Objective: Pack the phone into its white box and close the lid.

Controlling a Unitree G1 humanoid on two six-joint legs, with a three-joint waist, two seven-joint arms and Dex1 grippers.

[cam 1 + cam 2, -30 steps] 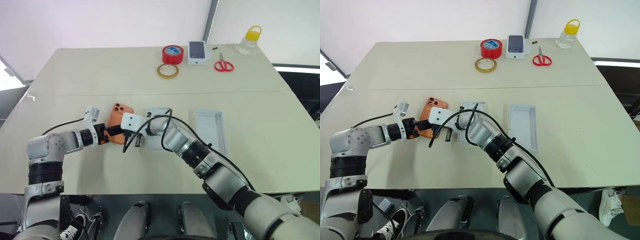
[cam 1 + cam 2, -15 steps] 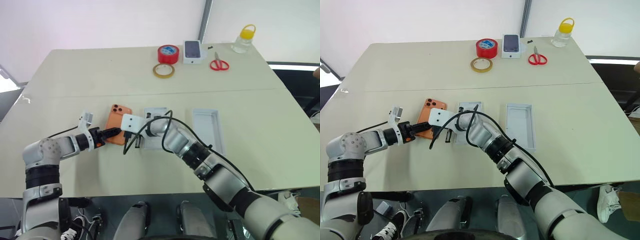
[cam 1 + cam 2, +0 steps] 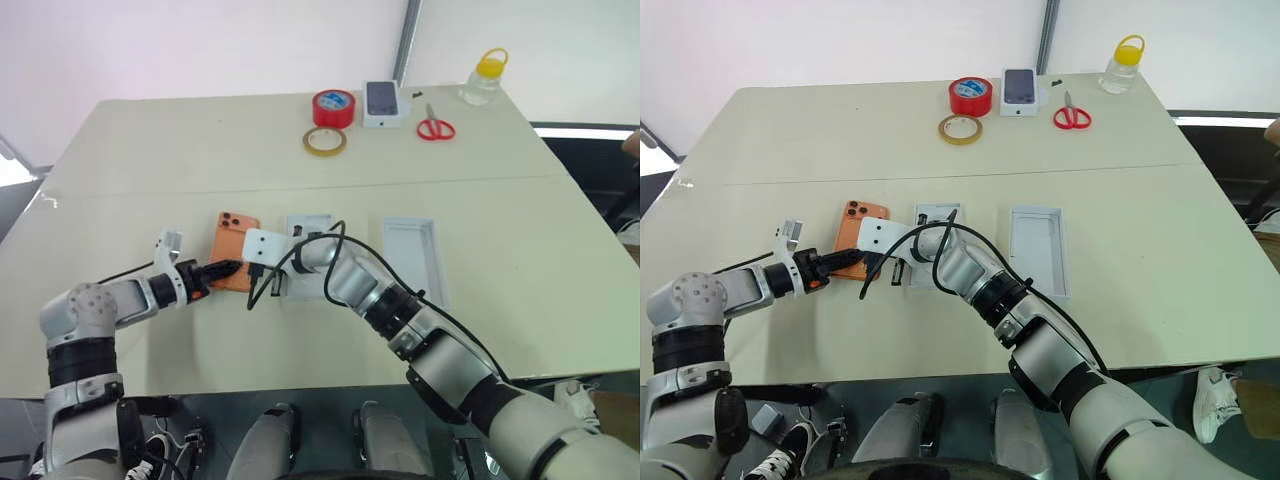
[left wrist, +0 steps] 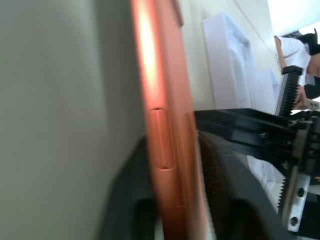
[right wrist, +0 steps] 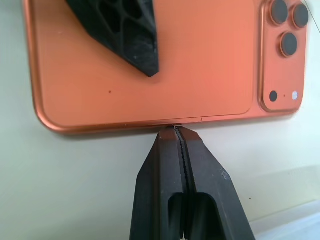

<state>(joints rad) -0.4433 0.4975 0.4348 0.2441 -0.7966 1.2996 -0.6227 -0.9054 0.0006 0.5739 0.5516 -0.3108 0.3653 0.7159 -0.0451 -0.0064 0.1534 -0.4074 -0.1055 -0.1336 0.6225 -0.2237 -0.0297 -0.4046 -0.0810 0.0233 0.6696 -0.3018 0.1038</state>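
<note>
One phone (image 3: 235,250) lies back-up on the table (image 3: 150,150), long axis from twelve to six, lenses at twelve. My left gripper (image 3: 226,267) clamps its six o'clock end. My right gripper (image 5: 175,132), fingers together, touches its long edge, as my right wrist view reveals.

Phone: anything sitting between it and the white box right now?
Yes: the right claw. It is shut, its tips against the long edge of the phone that faces the white box, and its wrist hangs over that box. The left claw is clamped on the phone's near end, one finger on its back.
</note>
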